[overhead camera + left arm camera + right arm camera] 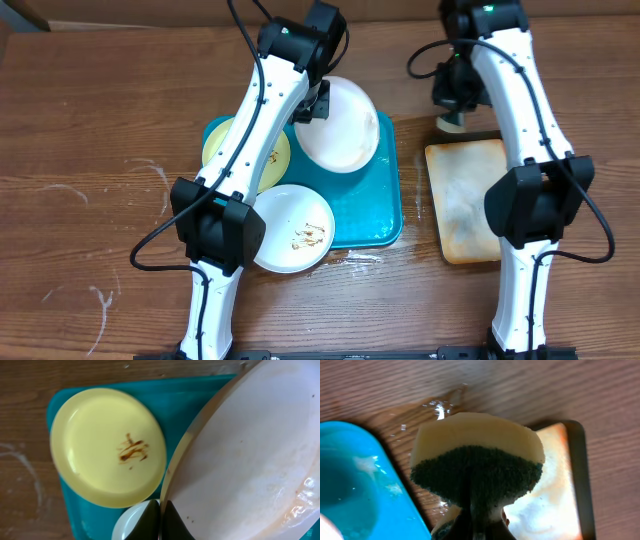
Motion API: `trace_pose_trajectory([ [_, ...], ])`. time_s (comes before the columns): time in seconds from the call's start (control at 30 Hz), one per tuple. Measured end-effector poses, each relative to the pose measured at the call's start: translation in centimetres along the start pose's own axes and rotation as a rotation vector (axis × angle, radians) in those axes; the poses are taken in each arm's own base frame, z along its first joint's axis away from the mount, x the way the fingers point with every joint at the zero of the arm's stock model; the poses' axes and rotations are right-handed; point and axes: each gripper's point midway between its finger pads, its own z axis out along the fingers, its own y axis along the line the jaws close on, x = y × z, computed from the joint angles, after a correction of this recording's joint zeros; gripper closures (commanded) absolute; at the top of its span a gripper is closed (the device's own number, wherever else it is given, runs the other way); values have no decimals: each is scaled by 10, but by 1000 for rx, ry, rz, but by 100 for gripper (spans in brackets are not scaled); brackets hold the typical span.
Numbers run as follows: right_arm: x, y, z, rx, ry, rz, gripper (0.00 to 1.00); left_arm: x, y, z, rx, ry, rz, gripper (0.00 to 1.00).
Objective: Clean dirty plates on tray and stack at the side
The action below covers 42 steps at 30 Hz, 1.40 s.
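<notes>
The left gripper (318,102) is clenched on the far left rim of a round white plastic plate (342,128). It holds the plate tilted above the far right part of the large teal-blue rectangular plastic tray (388,205).

The right gripper (455,98) is clamped on a yellow sponge with a dark green scouring face (477,457), which hangs over the far edge of the smaller tan stained tray (470,205). The sponge therefore lies to the plate's right and near it. Only the teal tray's right rim and a wet strip of the wooden table (90,120) lie between them (a short sideways reach for the right arm, I judge). The plate's free rim and its face are open on that side.

A pale yellow-green round plate (272,160), smeared brown, sits at the teal tray's far left corner. Another smeared white plate (295,232) overhangs the tray's near left edge. Both are clear of that path.
</notes>
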Motion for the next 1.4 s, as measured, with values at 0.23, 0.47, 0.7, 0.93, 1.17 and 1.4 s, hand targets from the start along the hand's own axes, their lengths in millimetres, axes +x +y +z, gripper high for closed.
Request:
trace_pose_trajectory([
  [0.23, -2, -17, 2, -28, 34, 48, 96, 14, 31, -3, -163, 36, -34, 96],
  [0.47, 0, -14, 2, -44, 40, 46, 96, 6, 53, -11, -323, -37, -47, 96],
  [0.7, 0, -13, 2, -50, 42, 46, 96, -2, 39, -36, -490, -184, 58, 96],
  [0.93, 0, -12, 2, -54, 44, 47, 96, -4, 11, -66, -616, -342, 169, 96],
  [1.17, -3, -22, 3, -74, 55, 74, 96, -11, 7, -90, -733, -458, 211, 96],
  [1.4, -11, -50, 7, -91, 66, 137, 96, -13, 7, -98, -771, -491, 217, 96],
])
